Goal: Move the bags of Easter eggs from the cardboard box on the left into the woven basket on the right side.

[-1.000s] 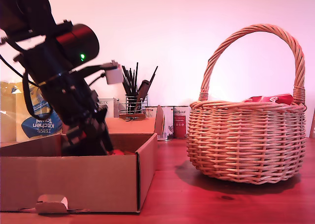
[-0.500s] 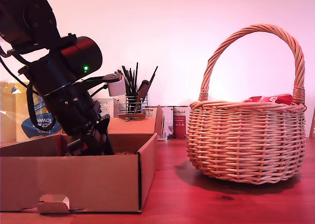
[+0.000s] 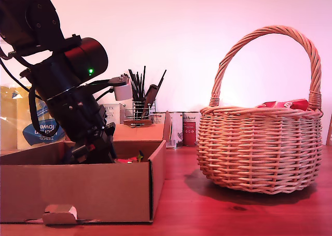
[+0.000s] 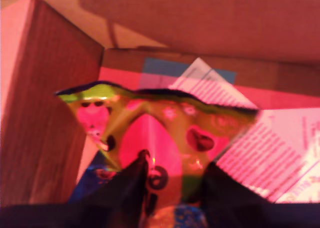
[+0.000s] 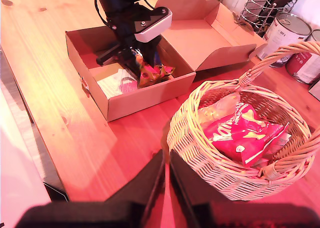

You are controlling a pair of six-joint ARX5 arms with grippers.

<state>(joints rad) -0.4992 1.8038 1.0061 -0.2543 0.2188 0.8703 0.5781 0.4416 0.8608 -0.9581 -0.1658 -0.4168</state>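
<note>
Since a moment ago the crumpled yellow-green packet [image 3: 136, 157] has come up into sight above the cardboard box's [image 3: 78, 189] wall, and the arm reaching into the box has barely shifted. On the exterior view's right the woven basket [image 3: 259, 148] stands on the wooden table [image 3: 218, 215], well apart from the box at the exterior view's left, with a red bag [image 5: 247, 130] lying inside it beside a paler packet [image 5: 220, 107]. My first gripper [image 4: 172, 180] is down inside the box, its jaws pinched on the yellow-green packet, which is printed in pink and lifts clear of a white printed packet [image 4: 280, 148] flat on the box floor. My second gripper [image 5: 166, 175] hangs above the table near the basket, jaws nearly together with nothing between them.
</note>
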